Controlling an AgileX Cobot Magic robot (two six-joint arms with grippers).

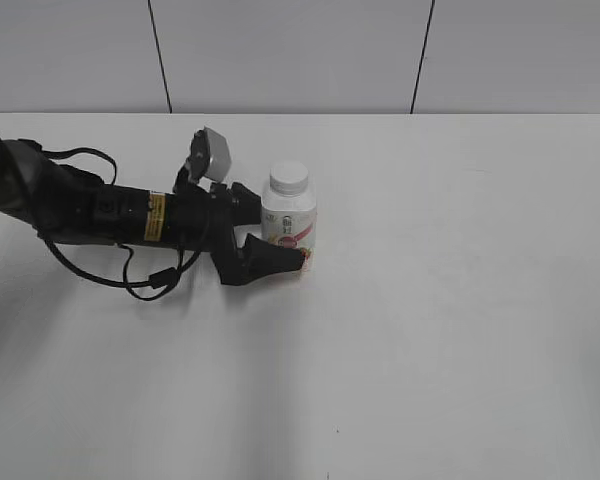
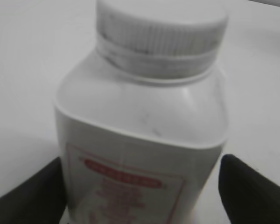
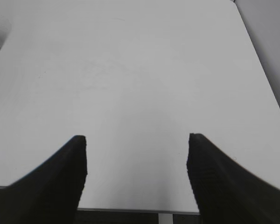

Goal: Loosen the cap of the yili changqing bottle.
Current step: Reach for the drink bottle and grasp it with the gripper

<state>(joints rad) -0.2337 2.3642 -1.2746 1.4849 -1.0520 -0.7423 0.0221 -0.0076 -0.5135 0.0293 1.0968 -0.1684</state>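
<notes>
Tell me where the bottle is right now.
In the exterior view, the bottle stands upright left of the table's centre, its lower body between the left gripper's fingers; its cap is untouched.

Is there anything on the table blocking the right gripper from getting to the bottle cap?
Nothing visible. The right gripper is open over bare table, and the cap is uncovered; the left gripper straddles only the bottle body.

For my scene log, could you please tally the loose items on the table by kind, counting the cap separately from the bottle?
Yili Changqing bottle: 1, upright, with the left tool around its lower body
White screw cap: 1, on the bottle's neck
Total: 2
</notes>
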